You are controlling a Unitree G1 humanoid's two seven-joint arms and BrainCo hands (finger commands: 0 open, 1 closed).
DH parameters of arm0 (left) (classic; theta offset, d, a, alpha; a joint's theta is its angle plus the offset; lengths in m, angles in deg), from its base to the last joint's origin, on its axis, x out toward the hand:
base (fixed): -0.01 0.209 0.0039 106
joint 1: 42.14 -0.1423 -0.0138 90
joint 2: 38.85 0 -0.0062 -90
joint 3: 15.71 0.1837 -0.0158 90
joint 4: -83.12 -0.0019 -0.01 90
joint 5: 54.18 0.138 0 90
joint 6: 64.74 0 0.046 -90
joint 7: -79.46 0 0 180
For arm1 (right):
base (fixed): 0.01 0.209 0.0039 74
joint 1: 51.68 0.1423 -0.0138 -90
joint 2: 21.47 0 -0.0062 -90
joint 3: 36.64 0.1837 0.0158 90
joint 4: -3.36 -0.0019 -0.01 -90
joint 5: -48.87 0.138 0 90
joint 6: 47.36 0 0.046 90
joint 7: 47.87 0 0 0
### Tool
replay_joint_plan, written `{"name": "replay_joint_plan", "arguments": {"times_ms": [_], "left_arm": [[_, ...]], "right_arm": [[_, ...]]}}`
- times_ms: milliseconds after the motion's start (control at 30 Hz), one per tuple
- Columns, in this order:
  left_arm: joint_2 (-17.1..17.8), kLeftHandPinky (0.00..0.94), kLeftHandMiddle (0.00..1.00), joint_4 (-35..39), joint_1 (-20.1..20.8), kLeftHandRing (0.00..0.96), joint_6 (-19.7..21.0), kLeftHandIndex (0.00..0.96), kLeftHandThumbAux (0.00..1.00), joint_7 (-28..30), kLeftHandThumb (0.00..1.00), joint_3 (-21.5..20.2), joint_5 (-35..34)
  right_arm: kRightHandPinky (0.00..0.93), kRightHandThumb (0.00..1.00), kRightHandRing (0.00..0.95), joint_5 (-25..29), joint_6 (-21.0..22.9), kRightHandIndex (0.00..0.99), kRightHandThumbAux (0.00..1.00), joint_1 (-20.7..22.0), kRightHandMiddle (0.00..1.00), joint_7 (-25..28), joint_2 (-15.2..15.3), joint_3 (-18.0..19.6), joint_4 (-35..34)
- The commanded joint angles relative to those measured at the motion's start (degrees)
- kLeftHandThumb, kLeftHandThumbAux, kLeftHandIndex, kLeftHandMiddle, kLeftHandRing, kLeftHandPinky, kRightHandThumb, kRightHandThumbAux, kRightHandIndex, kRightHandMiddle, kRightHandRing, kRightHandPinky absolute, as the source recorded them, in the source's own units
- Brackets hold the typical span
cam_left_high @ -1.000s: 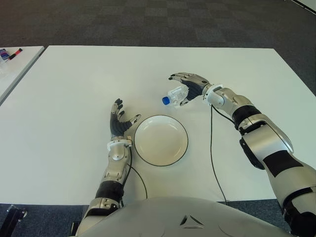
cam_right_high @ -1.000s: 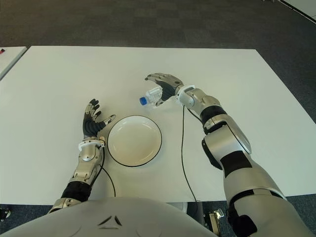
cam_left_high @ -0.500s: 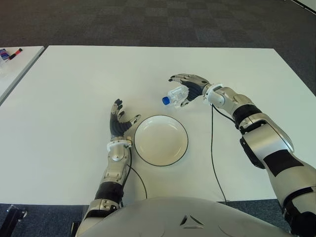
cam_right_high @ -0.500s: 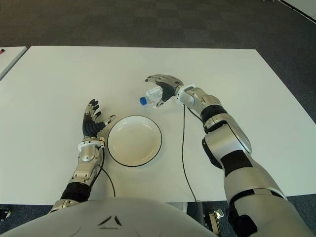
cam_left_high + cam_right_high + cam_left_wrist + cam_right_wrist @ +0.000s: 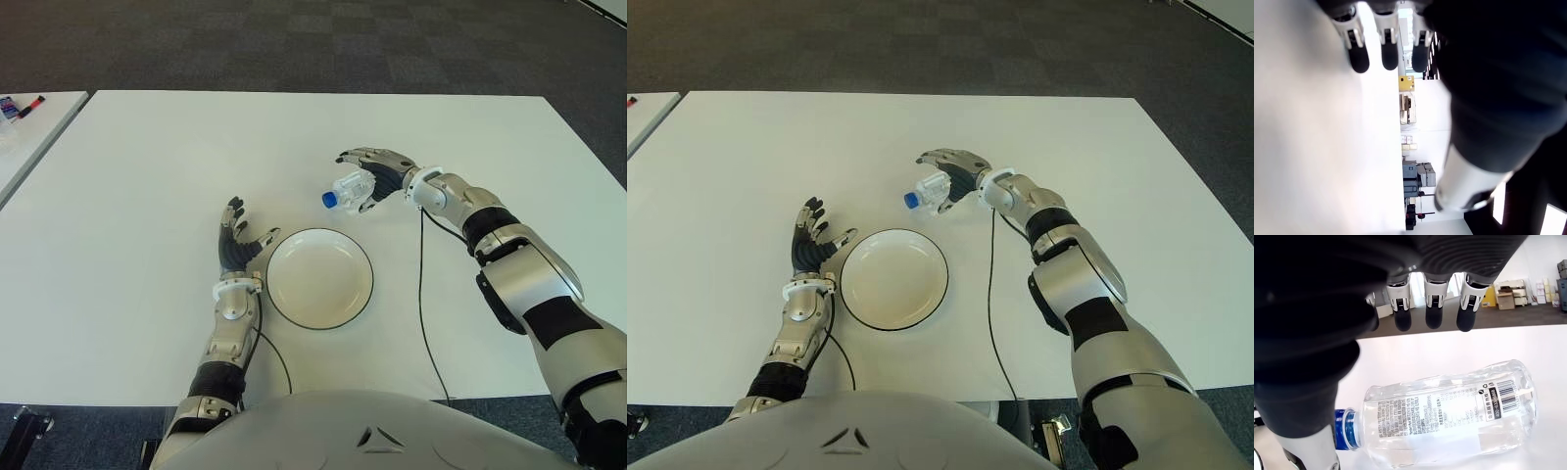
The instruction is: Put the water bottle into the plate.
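So the desk (image 5: 118,294) had one plate (image 5: 319,277) and one water bottle (image 5: 349,187) on it. Nearest the front edge was the left hand (image 5: 237,245), palm facing right with its fingers (image 5: 1358,51) loosely spread, holding nothing, just beside the plate's left rim. The plate itself was white with a thin dark rim, sitting near the middle of the desk's front half, and it had nothing in it.

A bit farther back, beyond the plate's far rim and slightly to the right, the right hand (image 5: 375,173) was over the single bottle. The bottle was clear with a blue cap (image 5: 330,200), lying on its side, with the cap pointing left toward the plate's side. In the right wrist view the bottle (image 5: 1449,418) lay flat on the white top with the fingertips (image 5: 1433,311) hanging above and past it, not closed around it, so that hand looked released too, cupped over the bottle rather than gripping. Whether the thumb touched the bottle, I couldn't tell. So the bottle was outside the plate, on the desk behind it.

Way off at the far left there was a second white table (image 5: 29,137) with a few small items at its corner, too small to make out.
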Motion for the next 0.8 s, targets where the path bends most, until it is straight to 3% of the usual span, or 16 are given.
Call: {"name": "replay_joint_plan", "arguments": {"times_ms": [33, 800], "left_arm": [[-1.4, 0.158, 0.131, -1.1, -1.8, 0.125, 2.4, 0.122, 0.949, 0.8, 0.000, 0.3, -0.2], [-1.4, 0.156, 0.130, -0.9, -2.0, 0.122, 2.1, 0.120, 0.969, 0.3, 0.000, 0.4, 0.0]], "right_arm": [[0.064, 0.000, 0.023, -1.0, -0.3, 0.000, 0.806, 0.3, 0.006, -0.3, 0.4, -1.0, 0.8], [0.062, 0.000, 0.000, -1.2, 2.6, 0.000, 0.855, 0.8, 0.000, -1.4, 0.1, -1.9, 2.1]]}}
